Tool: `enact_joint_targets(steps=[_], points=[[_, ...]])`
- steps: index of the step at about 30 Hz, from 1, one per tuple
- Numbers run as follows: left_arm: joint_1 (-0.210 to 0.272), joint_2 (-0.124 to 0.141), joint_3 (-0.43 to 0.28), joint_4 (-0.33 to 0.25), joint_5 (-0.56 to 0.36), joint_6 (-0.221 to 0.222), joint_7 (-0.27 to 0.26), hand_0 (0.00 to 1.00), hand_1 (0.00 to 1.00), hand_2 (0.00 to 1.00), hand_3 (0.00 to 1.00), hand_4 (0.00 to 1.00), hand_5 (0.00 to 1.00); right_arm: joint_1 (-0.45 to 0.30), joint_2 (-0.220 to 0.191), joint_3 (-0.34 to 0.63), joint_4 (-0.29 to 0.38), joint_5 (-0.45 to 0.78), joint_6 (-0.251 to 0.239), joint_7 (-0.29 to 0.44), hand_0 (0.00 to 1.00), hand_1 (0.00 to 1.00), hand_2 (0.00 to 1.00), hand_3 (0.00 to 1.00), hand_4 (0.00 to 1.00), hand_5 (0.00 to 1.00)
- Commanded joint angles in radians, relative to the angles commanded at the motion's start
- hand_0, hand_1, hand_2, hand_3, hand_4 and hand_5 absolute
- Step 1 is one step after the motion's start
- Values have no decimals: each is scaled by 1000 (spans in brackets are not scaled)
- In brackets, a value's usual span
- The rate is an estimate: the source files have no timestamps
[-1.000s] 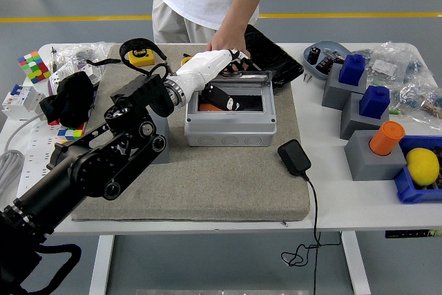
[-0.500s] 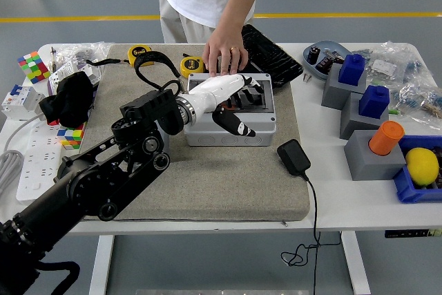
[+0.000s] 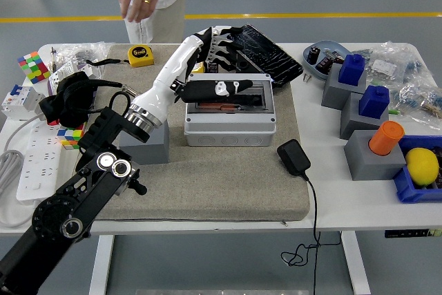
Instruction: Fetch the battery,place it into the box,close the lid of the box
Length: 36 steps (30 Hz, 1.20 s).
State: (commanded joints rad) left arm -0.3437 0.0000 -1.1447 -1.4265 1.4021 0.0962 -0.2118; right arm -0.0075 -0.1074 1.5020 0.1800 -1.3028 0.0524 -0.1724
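The grey box [image 3: 230, 124] stands on the grey mat [image 3: 221, 184] with its lid [image 3: 259, 94] down flat. An orange object [image 3: 222, 107] shows through the lid's clear window; I cannot tell whether it is the battery. My left hand [image 3: 221, 60] is over the back left of the box, fingers spread above the rear edge and thumb [image 3: 224, 88] lying over the lid. It holds nothing. A person stands at the far left, one hand [image 3: 140, 1] hanging free, away from the box.
A black tray [image 3: 266, 45] lies behind the box and a yellow tape measure [image 3: 140, 54] to its left. A black adapter [image 3: 294, 157] with its cord lies front right. Grey blocks with blue [image 3: 352, 68] and orange [image 3: 385, 137] pieces stand at the right. A grey block [image 3: 148, 144] sits under my forearm.
The box lid went from open to down flat. The person's hand left the box and the person stepped left. My left hand rose from the lid toward the back and spread open.
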Motion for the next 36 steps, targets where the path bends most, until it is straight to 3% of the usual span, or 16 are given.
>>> enact_joint_targets(steps=[5, 8, 13, 18, 36], points=[[85, 0, -98, -5, -201, 2, -35, 430, 572, 602, 724, 998, 244, 3, -2, 5, 0, 0, 0, 1, 740, 705, 708, 704, 998, 544], [118, 0, -146, -4, -257, -3, -37, 430, 573, 593, 721, 998, 236, 5, -3, 12, 0, -1, 0, 3, 740, 705, 708, 704, 998, 545], [152, 3, -213, 3, -262, -11, -34, 430, 573, 593, 721, 998, 236, 8, -1, 29, 0, -7, 0, 5, 740, 705, 708, 704, 998, 545], [174, 29, -261, 9, -258, -23, -21, 429, 571, 601, 721, 998, 241, 13, -2, 39, 0, -5, 0, 11, 740, 705, 708, 704, 998, 546], [209, 77, -369, 48, -249, -68, -22, 434, 577, 604, 713, 998, 261, 24, -13, 139, 0, -42, -2, 20, 740, 705, 708, 704, 998, 547]])
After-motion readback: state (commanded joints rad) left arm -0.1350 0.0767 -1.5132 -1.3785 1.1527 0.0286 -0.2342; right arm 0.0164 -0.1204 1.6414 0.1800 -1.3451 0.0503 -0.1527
